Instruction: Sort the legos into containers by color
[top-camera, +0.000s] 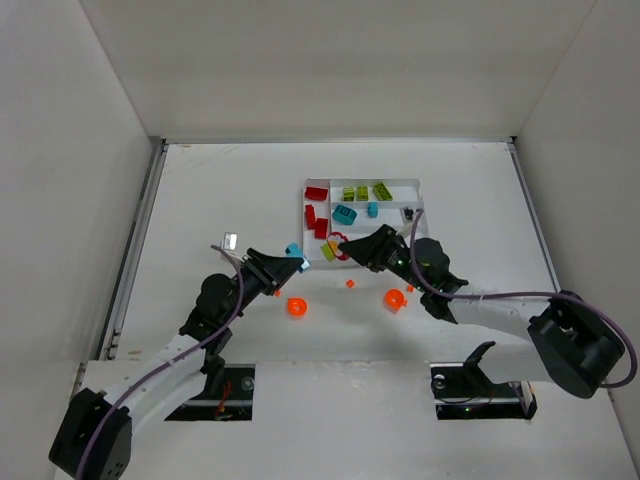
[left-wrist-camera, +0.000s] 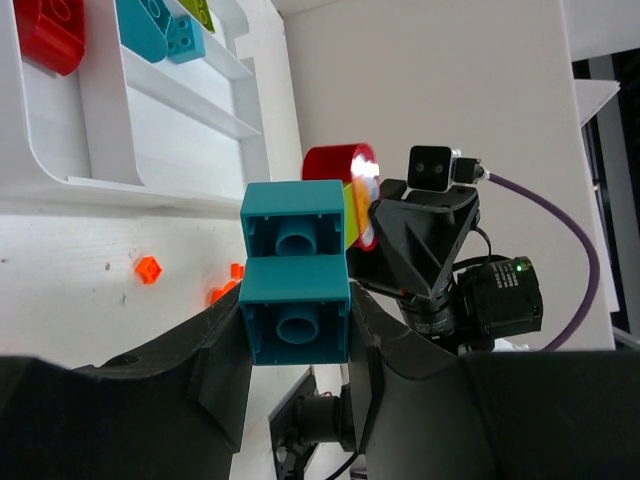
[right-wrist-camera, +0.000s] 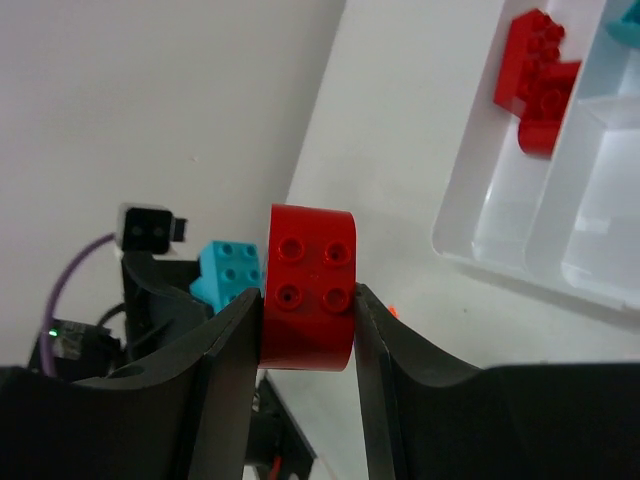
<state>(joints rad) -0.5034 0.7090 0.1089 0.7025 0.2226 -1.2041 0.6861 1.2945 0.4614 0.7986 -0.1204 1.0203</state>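
White tray (top-camera: 413, 192) on the surface (top-camera: 220, 190) from above, red, green and teal bricks (top-camera: 345, 214) in its slots, orange pieces (top-camera: 296, 307) loose in front. Left wrist view: left jaws pinching a teal brick (left-wrist-camera: 295, 270) near the tray. Right wrist view: right jaws pinching a rounded red brick (right-wrist-camera: 310, 285) beside the tray's corner.

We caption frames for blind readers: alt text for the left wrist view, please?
The left gripper clamps a teal brick, hollow underside facing the camera. Behind it is a red rounded brick in the right gripper; a white tray sits upper left.
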